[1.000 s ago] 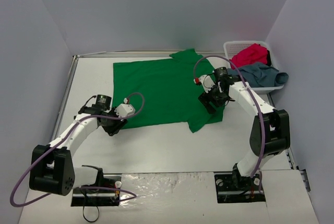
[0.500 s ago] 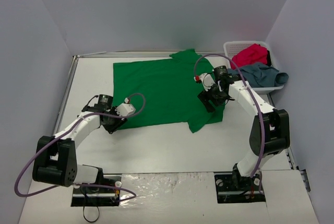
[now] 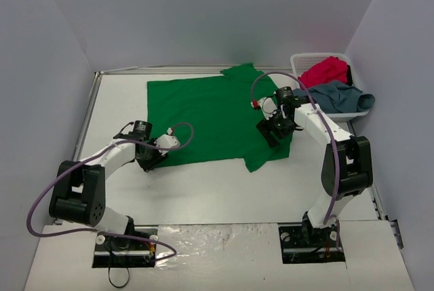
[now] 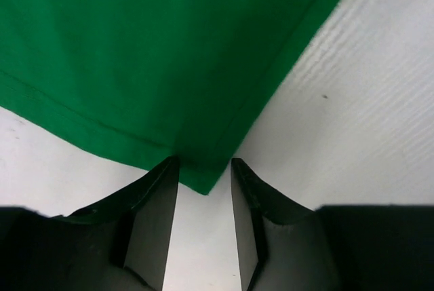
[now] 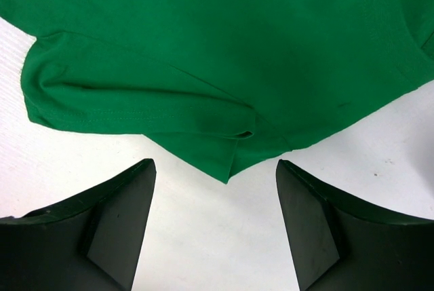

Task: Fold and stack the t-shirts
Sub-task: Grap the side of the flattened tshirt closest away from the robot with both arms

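A bright green t-shirt point(image 3: 203, 118) lies spread flat on the white table. My left gripper point(image 3: 150, 159) sits low at its near-left corner. In the left wrist view the hem corner point(image 4: 203, 184) lies just between the tips of my left gripper point(image 4: 205, 163), whose jaws stand a narrow gap apart. My right gripper point(image 3: 270, 133) hovers over the right sleeve. In the right wrist view it point(image 5: 215, 163) is wide open, and the sleeve's pointed fold point(image 5: 227, 172) lies between the fingertips, untouched. A crimson red t-shirt point(image 3: 325, 70) and a grey-blue t-shirt point(image 3: 337, 94) lie bunched in the basket.
The white lattice basket point(image 3: 302, 58) stands at the back right against the wall, with the grey-blue cloth hanging over its front rim. Grey walls close in the table on three sides. The arm bases point(image 3: 308, 237) stand at the near edge.
My left arm has swung right and forward, bringing its gripper up to the shirt's near-left corner, and its jaws have narrowed. The right gripper has barely shifted.
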{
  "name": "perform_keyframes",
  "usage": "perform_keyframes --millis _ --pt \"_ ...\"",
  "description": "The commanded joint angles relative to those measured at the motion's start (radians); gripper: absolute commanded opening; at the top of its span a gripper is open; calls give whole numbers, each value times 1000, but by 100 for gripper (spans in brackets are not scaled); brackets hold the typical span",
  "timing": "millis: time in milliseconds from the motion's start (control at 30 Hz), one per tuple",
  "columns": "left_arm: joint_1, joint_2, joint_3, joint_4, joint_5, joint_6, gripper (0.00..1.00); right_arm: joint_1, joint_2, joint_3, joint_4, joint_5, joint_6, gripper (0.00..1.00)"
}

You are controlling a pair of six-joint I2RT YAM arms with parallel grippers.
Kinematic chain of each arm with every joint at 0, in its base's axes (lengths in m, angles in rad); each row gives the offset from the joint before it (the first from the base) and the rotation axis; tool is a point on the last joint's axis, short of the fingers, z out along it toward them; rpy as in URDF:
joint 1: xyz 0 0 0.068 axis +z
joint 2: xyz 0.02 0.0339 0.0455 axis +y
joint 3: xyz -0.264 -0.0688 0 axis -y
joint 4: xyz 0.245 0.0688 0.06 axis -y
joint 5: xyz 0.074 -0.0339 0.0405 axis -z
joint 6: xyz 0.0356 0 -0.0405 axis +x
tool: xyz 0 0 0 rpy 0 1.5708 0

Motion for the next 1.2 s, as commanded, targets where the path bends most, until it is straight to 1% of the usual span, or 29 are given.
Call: perform_keyframes --millis 0,67,200,233,300,400,533,600,700,767,933,1033,1100,1167 --pt "-4 69 33 17 -47 19 34 -1 9 30 -36 17 11 67" --pt "-4 107 47 17 -65 22 30 -1 11 30 -34 22 9 67" --pt "-3 124 59 10 -72 20 13 -3 18 33 -34 24 9 67" --pt "-3 121 59 8 -72 22 12 -3 20 31 -34 24 8 67" --pt "-3 118 67 -7 -69 22 3 -3 23 31 -34 22 8 67" --pt "-3 103 76 -45 -62 28 2 -1 17 27 -39 14 9 65" --pt "2 29 91 -105 -44 33 2 6 -29 24 -72 -16 -15 64" --pt "5 -12 102 -136 -23 19 2 11 -64 22 -120 -53 -60 64" --pt "22 -35 126 -156 -7 -21 2 13 -81 24 -187 -44 -139 64" --pt "34 -34 143 -171 -3 -44 2 13 -65 16 -224 -30 -179 64" --pt "62 0 203 -181 13 -104 2 22 -18 -2 -250 -10 -264 62" --pt "100 37 244 -177 16 -124 2 28 -47 -30 -233 -10 -349 62" --pt "135 71 272 -182 19 -136 2 26 -90 -68 -215 5 -434 66" --pt "163 100 300 -182 17 -142 2 25 -116 -97 -180 22 -497 68"
